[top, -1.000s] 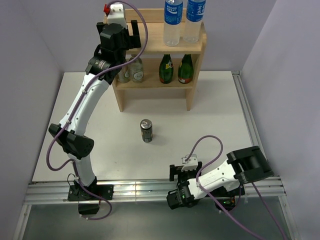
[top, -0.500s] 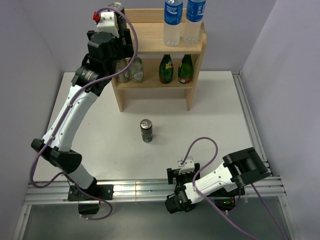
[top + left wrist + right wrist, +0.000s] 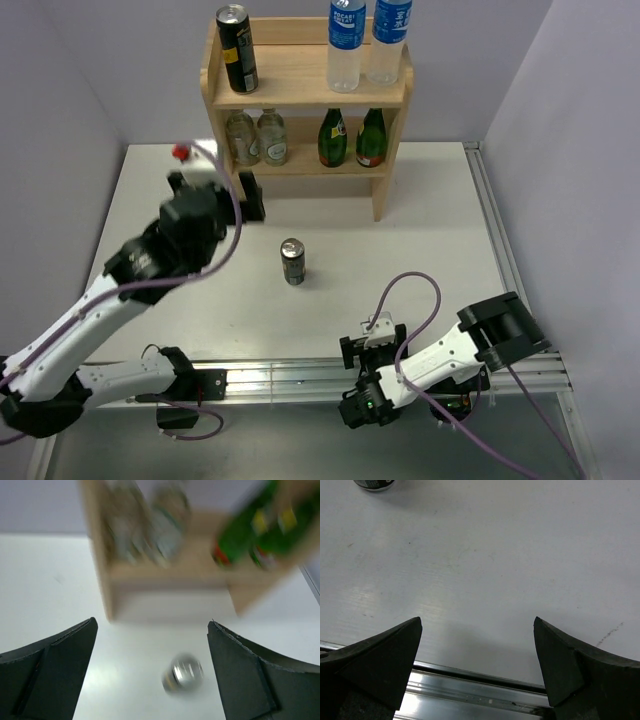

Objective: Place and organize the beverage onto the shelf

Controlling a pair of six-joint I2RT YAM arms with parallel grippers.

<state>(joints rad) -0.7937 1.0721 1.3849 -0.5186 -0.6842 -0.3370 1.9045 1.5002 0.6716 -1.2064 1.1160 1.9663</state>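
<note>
Just white table point(image 3: 420, 240), lilac walls point(image 3: 60, 80) — left end effector point(image 3: 151, 622), right end effector point(image 3: 477, 620) both released.

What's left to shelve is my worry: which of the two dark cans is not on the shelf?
The can upright on the table, in front of the shelf. The other can stands on the shelf's top tier, at its left end.

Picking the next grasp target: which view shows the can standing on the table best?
Top external: the can stands whole, sharp, upright on the table. Left wrist shows the can motion-blurred; right wrist catches only a sliver at the frame's top-left edge.
</note>
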